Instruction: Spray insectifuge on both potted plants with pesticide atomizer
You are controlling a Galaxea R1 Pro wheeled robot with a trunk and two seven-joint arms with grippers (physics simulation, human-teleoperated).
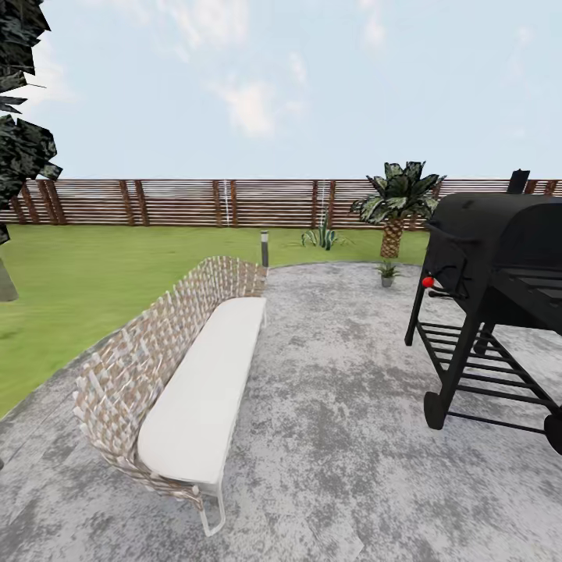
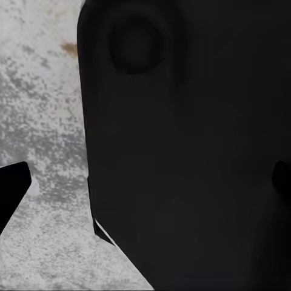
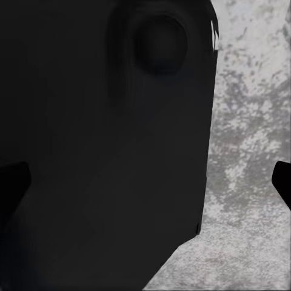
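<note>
One potted plant, a small green rosette in a grey pot, stands at the far edge of the grey paving in the garden, just in front of the tall palm. The pesticide atomizer is out of view. In the left wrist view my left gripper is open, its dark fingertips at the frame's edges with nothing between them, over a dark part of my own body and grey paving. My right gripper is open in the same way, and it too holds nothing.
A woven bench with a white cushion stands on the paving at left-centre. A black barbecue grill stands at right. Lawn, a spiky clump, a short lamp post and a brown slat fence lie beyond.
</note>
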